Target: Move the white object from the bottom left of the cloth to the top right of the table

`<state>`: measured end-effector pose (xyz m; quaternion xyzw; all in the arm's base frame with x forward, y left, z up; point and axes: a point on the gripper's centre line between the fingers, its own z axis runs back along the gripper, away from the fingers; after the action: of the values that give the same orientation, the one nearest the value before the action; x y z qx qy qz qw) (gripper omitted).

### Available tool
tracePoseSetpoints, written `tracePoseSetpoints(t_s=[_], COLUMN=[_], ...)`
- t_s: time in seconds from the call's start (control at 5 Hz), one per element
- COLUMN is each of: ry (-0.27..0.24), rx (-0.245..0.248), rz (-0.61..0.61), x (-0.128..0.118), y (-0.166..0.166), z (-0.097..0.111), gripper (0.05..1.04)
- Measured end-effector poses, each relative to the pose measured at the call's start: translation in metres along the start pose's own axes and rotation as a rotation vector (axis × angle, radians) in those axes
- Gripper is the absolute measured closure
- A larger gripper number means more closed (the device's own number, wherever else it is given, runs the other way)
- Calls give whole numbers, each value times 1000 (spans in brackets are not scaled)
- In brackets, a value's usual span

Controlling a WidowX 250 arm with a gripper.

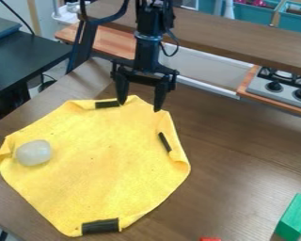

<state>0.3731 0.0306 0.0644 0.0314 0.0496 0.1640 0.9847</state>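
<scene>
Brown wood-grained bench (241, 155): over its far side one black robot arm (146, 49) is hung upright, its black two-finger tool (139, 106) pointed down, fingers spread apart, above the far edge of one yellow fabric cloth (109, 160). One green rectangular block (294, 217) is seen at the near right corner. One whitish rounded object (34, 153) is set on the cloth's left part. Three black flat strips (100, 226) are spaced along the cloth's edges.
</scene>
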Motion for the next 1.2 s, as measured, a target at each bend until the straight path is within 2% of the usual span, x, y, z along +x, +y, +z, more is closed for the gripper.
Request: tracePoseSetpoints(t_s=[0.2, 0.4, 0.6, 0.8, 1.0, 1.2], ry=[34, 43, -24, -176, -195, -109], rx=[9, 33, 99, 139, 141, 174], rz=[-4, -187, -350, -506, -699, -798], x=[-2, -11, -11, -24, -35, -44], y=[0, 14, 49, 81, 116, 131], z=[-14, -28, -21, -25, -39, -52], gripper=[84, 84, 84, 85, 84, 85])
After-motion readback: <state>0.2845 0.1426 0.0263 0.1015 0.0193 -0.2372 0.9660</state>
